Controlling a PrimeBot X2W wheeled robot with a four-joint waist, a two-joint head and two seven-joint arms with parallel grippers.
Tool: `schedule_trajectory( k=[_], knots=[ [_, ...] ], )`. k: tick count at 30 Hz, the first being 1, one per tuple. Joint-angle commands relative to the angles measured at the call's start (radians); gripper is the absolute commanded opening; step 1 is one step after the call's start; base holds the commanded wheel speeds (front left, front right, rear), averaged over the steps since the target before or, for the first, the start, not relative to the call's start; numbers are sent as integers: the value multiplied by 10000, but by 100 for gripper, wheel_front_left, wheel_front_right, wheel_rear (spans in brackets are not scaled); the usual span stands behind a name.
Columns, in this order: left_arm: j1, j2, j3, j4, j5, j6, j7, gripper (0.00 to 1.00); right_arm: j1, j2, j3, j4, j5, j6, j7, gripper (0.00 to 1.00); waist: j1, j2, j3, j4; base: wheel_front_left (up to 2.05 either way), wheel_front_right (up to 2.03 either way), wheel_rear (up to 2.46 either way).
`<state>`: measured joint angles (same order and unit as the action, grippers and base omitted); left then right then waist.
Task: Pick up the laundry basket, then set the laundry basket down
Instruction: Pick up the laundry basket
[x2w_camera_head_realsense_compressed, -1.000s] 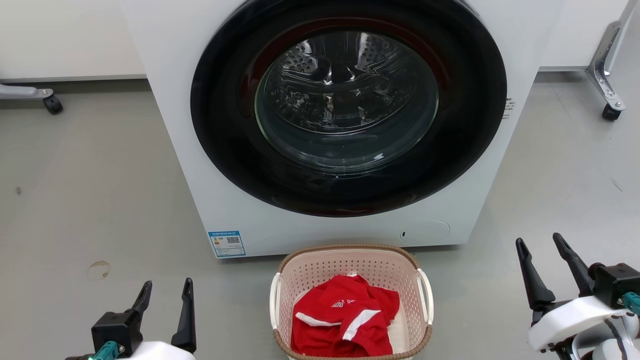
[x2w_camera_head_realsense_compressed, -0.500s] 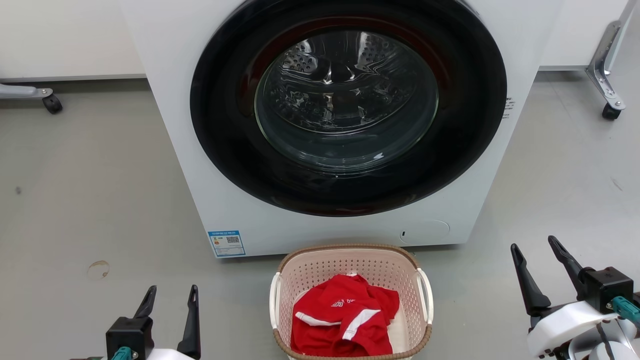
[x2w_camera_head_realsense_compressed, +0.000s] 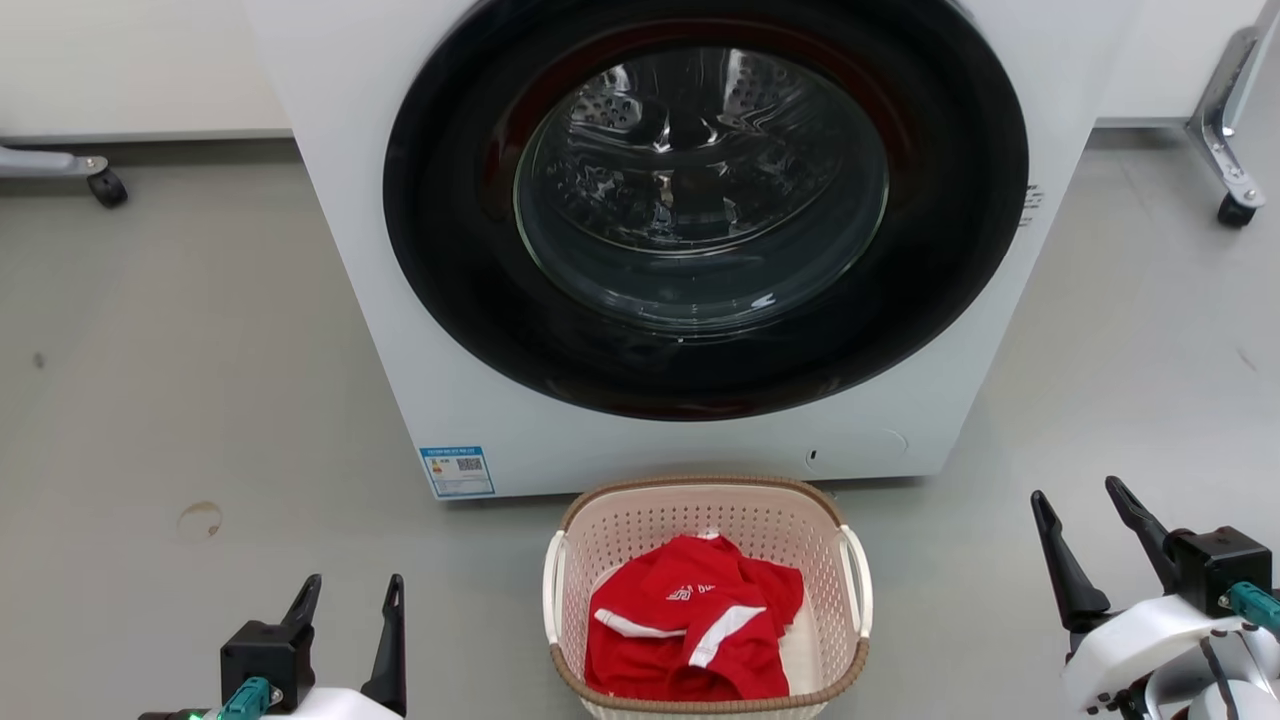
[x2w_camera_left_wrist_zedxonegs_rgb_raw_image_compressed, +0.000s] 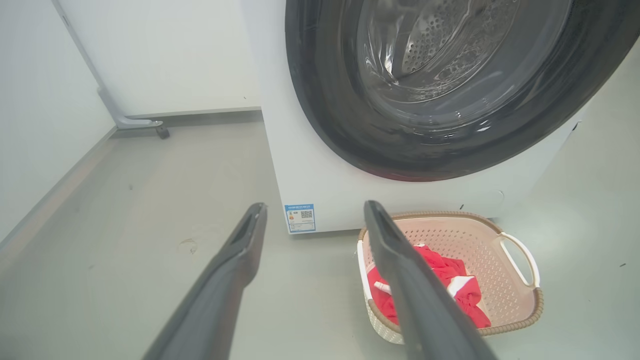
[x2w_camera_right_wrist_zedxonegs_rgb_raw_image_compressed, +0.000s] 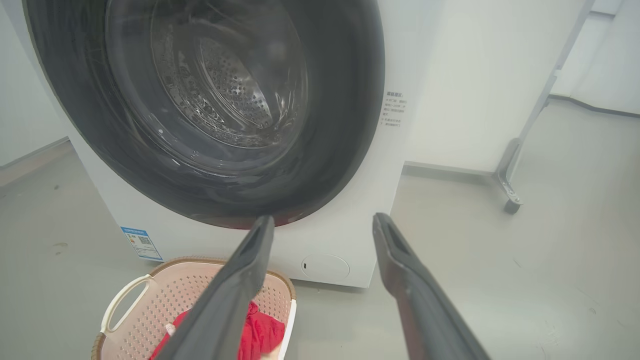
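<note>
The left gripper, its two long dark fingers spread wide and holding nothing, hangs low in front of the large white front-loading washing machine, off toward that machine's lower left corner. Just before the washing machine's base, under its round black-ringed glass door, the rounded-rectangular pale pink perforated plastic laundry basket with a brown woven-look rim sits on the grey floor. It is not yet gripped. A crumpled red garment with white stripes lies inside it. The right gripper, likewise open and empty, hovers before the washing machine's lower right corner.

The step in hand appears to be the approach for the lift. Doing it well likely means bringing both grippers inward together, the left to the left white handle and the right to the right white handle. Each should slip one finger through its loop before closing. A level, simultaneous rise, drawn straight up and not toward the washing machine's front, should keep the garment from sliding and the rim from knocking the panel.
</note>
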<state>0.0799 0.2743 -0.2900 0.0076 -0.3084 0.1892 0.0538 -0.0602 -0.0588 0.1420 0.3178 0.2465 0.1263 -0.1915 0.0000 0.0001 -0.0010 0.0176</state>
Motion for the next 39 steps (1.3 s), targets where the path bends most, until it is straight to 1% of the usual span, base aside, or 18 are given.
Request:
schedule_trajectory(
  k=[1,6,11,19,21,22,26,30,33,39],
  knots=[
    [-491,157,323,-347,-10,72,25,100,-604,-260,106,-217,53,44,86,100,0,-1,244,49,0,0,0],
    [-828,69,253,-444,-25,84,77,100,-819,-314,-154,-479,68,44,382,100,0,-1,1202,130,0,0,0],
    [-1393,-178,87,-334,-29,21,-84,100,-998,-442,-313,-738,127,44,475,100,0,-1,2449,190,0,0,0],
    [-2428,-776,-101,572,-163,-167,-850,100,-1199,-657,-410,-812,491,44,221,100,0,-1,4346,234,0,0,0],
    [-2690,-939,-171,867,-204,-249,-1055,100,-1321,-697,-396,-776,621,44,131,100,0,-1,4763,258,0,0,0],
    [-2690,-939,-171,867,-204,-249,-1055,100,-1321,-697,-396,-776,621,44,131,100,0,-1,4763,258,0,0,0],
    [-3200,-1285,-302,1580,-335,-452,-1470,100,-1568,-755,-413,-696,832,44,-67,100,0,-1,5588,341,0,0,0],
    [-3857,-1553,-459,2554,-473,-820,-1955,100,-1785,-892,-406,-523,1103,44,-228,100,0,-1,6393,469,0,0,0],
    [-4430,-1706,-572,3328,-547,-1092,-2288,100,-1962,-1012,-336,-346,1301,44,-336,100,0,-1,6969,575,0,0,0],
    [-5595,-1957,-679,4681,-683,-1477,-2827,100,-2462,-1156,-15,-101,1648,44,-510,100,0,-1,7974,712,0,0,0]
  ],
)
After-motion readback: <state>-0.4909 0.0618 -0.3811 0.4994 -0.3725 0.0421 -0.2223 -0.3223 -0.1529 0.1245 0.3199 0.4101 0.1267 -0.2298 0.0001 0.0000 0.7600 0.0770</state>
